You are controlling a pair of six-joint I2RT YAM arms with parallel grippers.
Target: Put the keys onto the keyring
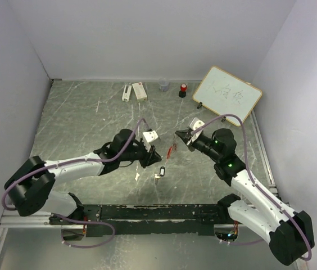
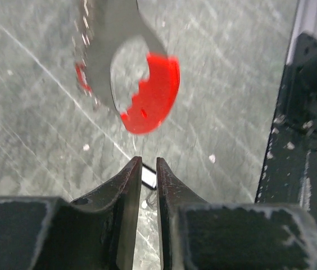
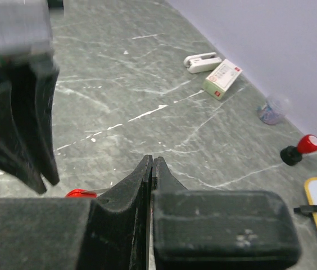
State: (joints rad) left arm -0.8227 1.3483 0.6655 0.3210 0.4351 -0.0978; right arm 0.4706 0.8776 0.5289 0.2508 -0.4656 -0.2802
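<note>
Left jaws: all but closed, with only a thin slit between the fingertips [image 2: 129,171]. Nothing shows clamped in them. A small pale, dark-edged bit shows through the slit, but I cannot tell what it is.
Right jaws: pressed together with no gap at the fingertips [image 3: 145,169]. The keyring hangs at their tip, and they appear to pinch its thin metal part, though the grip itself is hidden.
Keyring [image 1: 172,152]: between the two sets of jaws, at 7 o'clock from the right tip and at 3 o'clock from the left tip in the top view, where it is a narrow red strip. In the left wrist view it is a blurred red crescent with a silver loop [image 2: 154,93], straight ahead at 12 o'clock from the fingertips. In the right wrist view only a red sliver [image 3: 80,193] shows, at 9 o'clock from the tip.
Black key [image 1: 161,171]: lying on the table [image 1: 80,124], at 5 o'clock from the left jaws and near the keyring's lower end but apart from it.
Red key: cannot be told apart from the keyring's red.
White scrap [image 1: 139,176]: on the table at 9 o'clock from the black key.
Far edge of the table: white clip-like piece [image 1: 126,92], small box [image 1: 140,91], clear cup [image 1: 163,85], red-topped black cylinder [image 1: 182,89] and whiteboard [image 1: 227,94].
</note>
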